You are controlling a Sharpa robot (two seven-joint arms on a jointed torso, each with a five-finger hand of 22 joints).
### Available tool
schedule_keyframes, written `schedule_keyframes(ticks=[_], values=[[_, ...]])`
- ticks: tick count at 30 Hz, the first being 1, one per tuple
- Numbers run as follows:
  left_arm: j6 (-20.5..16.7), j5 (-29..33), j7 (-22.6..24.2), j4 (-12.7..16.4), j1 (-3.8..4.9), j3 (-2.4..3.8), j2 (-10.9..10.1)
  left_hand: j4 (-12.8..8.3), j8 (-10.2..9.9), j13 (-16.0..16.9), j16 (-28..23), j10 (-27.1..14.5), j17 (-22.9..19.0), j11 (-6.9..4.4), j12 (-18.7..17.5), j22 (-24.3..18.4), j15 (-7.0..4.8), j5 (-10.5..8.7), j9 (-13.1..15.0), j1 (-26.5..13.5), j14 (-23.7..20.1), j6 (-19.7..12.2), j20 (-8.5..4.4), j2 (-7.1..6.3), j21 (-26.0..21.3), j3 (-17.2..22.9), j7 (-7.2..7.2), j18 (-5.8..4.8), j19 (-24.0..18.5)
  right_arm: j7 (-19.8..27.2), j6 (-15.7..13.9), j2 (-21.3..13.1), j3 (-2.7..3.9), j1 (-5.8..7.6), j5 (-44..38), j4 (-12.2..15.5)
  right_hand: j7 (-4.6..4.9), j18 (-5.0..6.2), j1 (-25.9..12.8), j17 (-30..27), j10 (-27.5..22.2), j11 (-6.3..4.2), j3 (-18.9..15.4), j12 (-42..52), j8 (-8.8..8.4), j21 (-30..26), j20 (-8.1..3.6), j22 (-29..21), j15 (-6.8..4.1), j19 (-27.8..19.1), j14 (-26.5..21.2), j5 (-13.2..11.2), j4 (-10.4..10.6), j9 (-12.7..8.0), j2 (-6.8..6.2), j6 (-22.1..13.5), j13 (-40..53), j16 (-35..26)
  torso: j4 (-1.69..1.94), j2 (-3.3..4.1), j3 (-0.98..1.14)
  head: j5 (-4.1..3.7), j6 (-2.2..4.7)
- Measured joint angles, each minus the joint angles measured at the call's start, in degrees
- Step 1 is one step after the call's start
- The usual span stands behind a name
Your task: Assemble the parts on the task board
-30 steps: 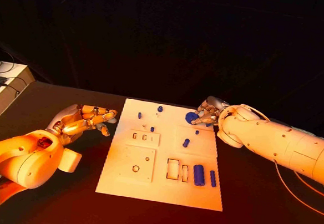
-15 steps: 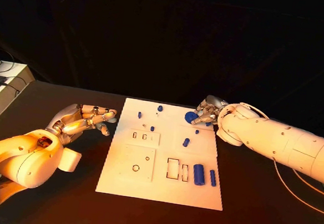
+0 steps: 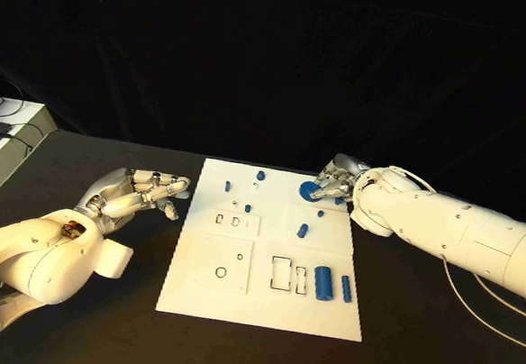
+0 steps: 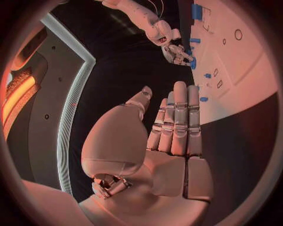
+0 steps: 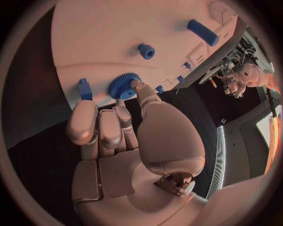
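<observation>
Right hand (image 3: 332, 187) is at the upper right of the task board (image 3: 259, 313), thumb tip touching the blue gear (image 5: 123, 85); other fingers curled in beside it. Can't tell whether the gear is actually pinched or just touched, nor whether it's seated or loose.

Left hand (image 3: 139, 195) sits just off the board's left edge, centre-left of frame, fingers partly curled and slightly apart, holding nothing.

Step in hand, as I read it: seating or turning the gear at the board's top right. Other blue parts lie unplaced: large cylinder (image 3: 323, 282) and thin pin (image 3: 346, 289) at lower right.

Next move needs a confirmed grip on the gear, then alignment with its seat.
</observation>
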Motion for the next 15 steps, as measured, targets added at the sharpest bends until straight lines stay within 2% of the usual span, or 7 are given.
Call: schedule_keyframes(ticks=[15], values=[[0.0,0.0,-0.2,-0.2,0.00,0.00,0.0,-0.2,0.0,0.0,0.0,-0.2,0.0,-0.21,0.0,-0.1,0.00,0.00,0.0,0.3,0.0,0.2,0.00,0.28,0.0,0.2,0.21,0.00,0.0,-0.7,-0.9,-0.1,-0.08,-0.09,-1.0,0.9,-1.06,-0.06,-0.1,0.0,0.5,-0.49,0.3,-0.2,-0.56,0.2,-0.32,0.0,-0.42,-0.1,0.0,-0.6,-0.7,0.1,1.50,1.1,0.4,0.0,-0.04,0.02,0.03,-0.19,-0.10]])
